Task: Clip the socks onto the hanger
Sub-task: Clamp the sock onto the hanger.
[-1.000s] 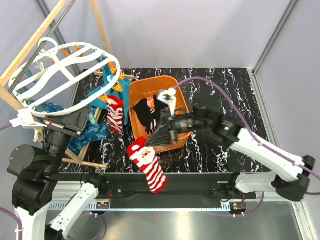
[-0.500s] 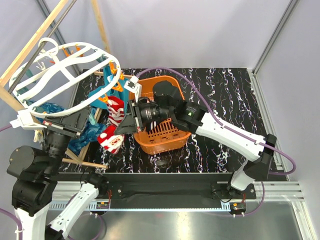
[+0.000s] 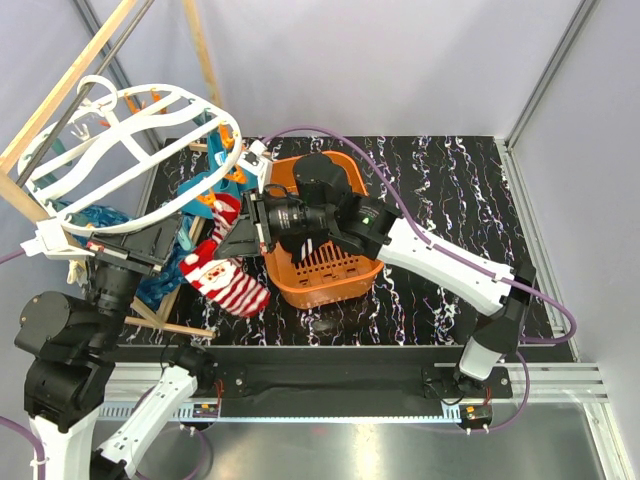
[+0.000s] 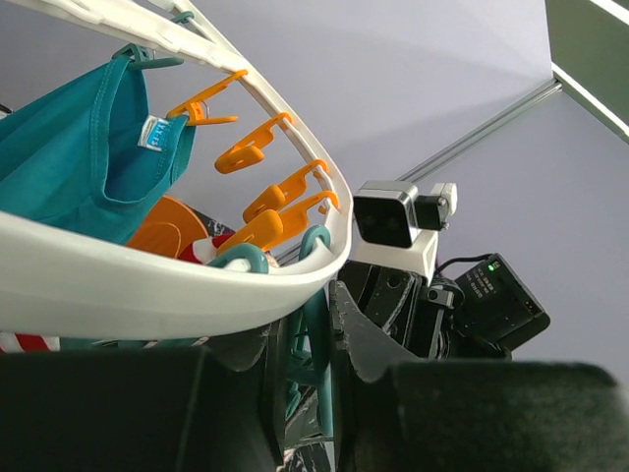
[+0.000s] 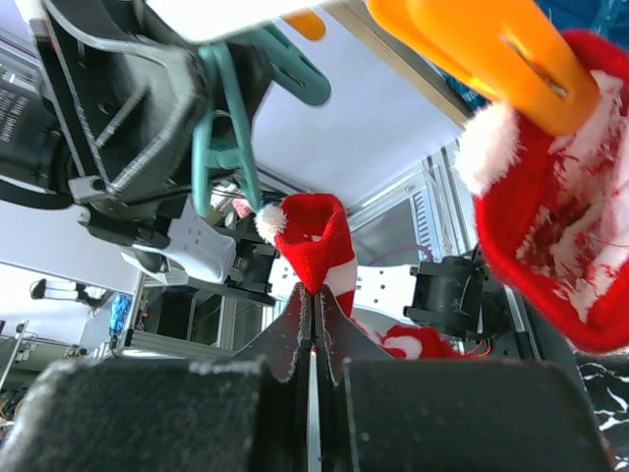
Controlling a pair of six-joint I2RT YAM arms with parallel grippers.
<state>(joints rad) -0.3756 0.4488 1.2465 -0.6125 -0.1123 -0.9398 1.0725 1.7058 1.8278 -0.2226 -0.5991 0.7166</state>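
A small red-and-white striped sock [image 3: 228,286] with a Santa face and a white pompom on its red tip hangs in the air over the front left of the bench [image 3: 470,170], just beside the orange plastic basket [image 3: 330,268]. The right gripper [image 5: 313,307] has it by a fold of red fabric. Its jaws are pressed together on the cloth, and the striped foot trails toward the near edge.

Close by, a second red sock [image 3: 228,212] with a red cuff and a white pompom dangles from an orange peg [image 5: 482,49] on the rim of the large white plastic oval hanger [image 3: 232,140]. More orange pegs line that rim, and a teal-blue cloth [image 4: 79,167] is pinned further along.

The left gripper [image 4: 313,383] sits under the rim, its jaws clamped on a teal peg [image 5: 295,71]. A wooden pole frame [image 3: 70,85] stands behind the hanger at the far left. The bench is black with white veining.
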